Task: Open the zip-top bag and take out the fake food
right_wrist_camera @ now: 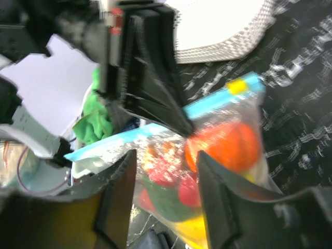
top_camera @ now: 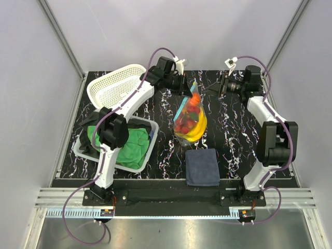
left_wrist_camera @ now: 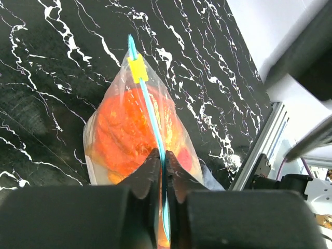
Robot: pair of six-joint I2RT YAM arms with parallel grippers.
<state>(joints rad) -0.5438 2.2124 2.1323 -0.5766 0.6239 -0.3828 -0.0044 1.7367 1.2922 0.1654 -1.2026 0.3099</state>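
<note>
The zip-top bag (top_camera: 189, 106) hangs over the middle of the table with its bottom resting on the tabletop. It holds the fake food (top_camera: 191, 124): a yellow banana, red berries and a round orange fruit (left_wrist_camera: 124, 132). My left gripper (top_camera: 188, 91) is shut on the bag's teal zip strip (left_wrist_camera: 150, 111), with the yellow slider (left_wrist_camera: 137, 67) further along it. In the left wrist view the gripper (left_wrist_camera: 164, 155) pinches the strip edge-on. My right gripper (top_camera: 215, 88) is open and empty, just right of the bag's top. In the right wrist view the gripper (right_wrist_camera: 166, 163) faces the bag's side (right_wrist_camera: 171, 171) without touching.
A white mesh basket (top_camera: 111, 85) stands at the back left. A clear bin (top_camera: 148, 150) with a green cloth (top_camera: 124, 142) is at the left. A dark blue folded cloth (top_camera: 202, 166) lies just in front of the bag.
</note>
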